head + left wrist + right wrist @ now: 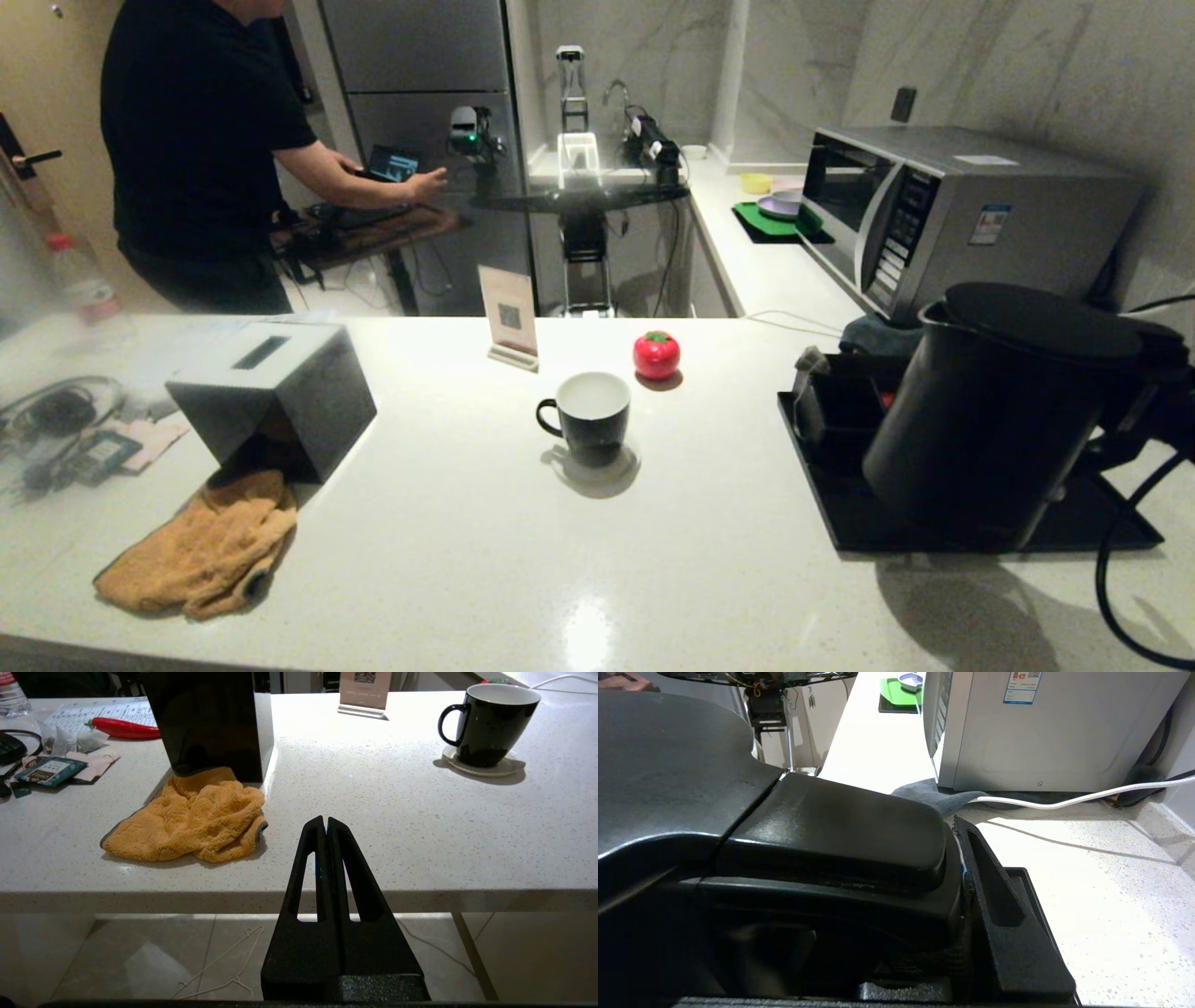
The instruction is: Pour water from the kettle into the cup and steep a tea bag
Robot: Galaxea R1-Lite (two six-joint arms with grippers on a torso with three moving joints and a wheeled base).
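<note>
A: What's on the left of the counter (523, 560)?
B: A person (201, 140) stands behind it by a side table. On the counter sit a dark box (280, 392) and an orange cloth (201, 551) bunched against its front. The left gripper (325, 823) hangs off the near edge, above counter level, jaws pressed together and holding nothing.
A: And the middle?
B: The cup (588, 415) stands upright on a coaster (597, 471), handle to the left, white inside showing; I can't tell if it holds anything. Behind it are a small card stand (511, 317) and a red tomato-shaped thing (656, 355).
A: The right side?
B: The kettle (990, 411) is upright with its spout toward the cup, over a black tray (1102, 523). The right gripper (957, 877) is clamped on its handle, one finger (1004, 914) flat against the side. A microwave (934, 215) stands behind, against the wall.
A: The tea bag?
B: I can't make one out.
</note>
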